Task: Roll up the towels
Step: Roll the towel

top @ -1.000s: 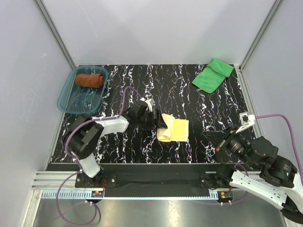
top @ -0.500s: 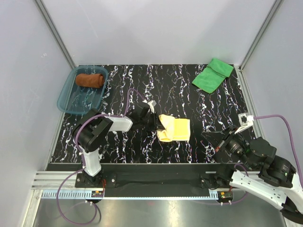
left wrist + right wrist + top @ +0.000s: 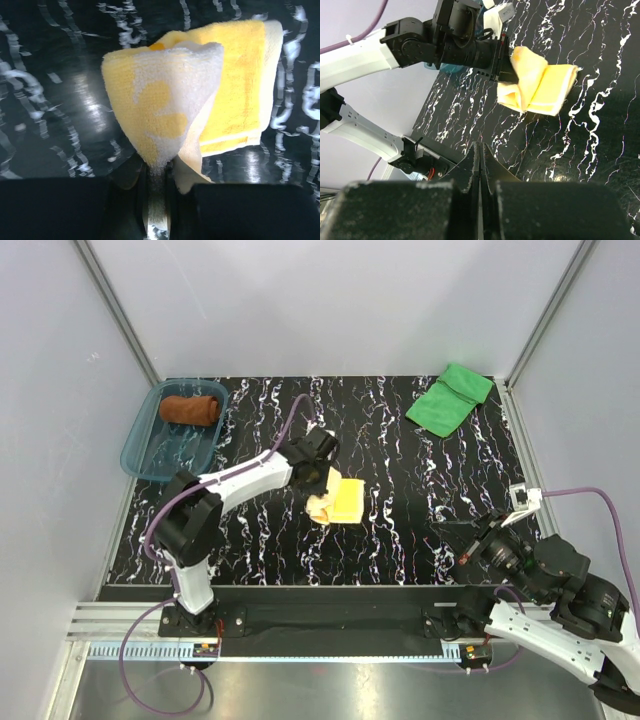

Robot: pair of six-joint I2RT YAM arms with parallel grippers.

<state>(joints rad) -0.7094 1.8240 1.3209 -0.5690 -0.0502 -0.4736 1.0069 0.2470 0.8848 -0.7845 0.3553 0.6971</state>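
Far-left corner of table point(image 3: 400, 540): teal tray point(image 3: 140, 455), rolled rust-brown towel point(image 3: 190, 409) lying inside. Mid-table: left gripper point(image 3: 159, 172) pinching bunched corner of yellow towel point(image 3: 345, 502); corner lifted, rest flat on table. Far-right corner: green towel point(image 3: 450, 398), loosely folded. Near right edge: right gripper point(image 3: 479, 150), jaws pressed together, holding nothing.

In the left wrist view we see the left hand point(image 3: 159, 172) only as blurred dark blocks cut off by the bottom edge. The bunched yellow towel point(image 3: 165, 100) hides where its fingertips meet the cloth. From above, the right arm point(image 3: 530, 625) runs out past the lower right corner, and the towel's printed marks are too small for us to make out.
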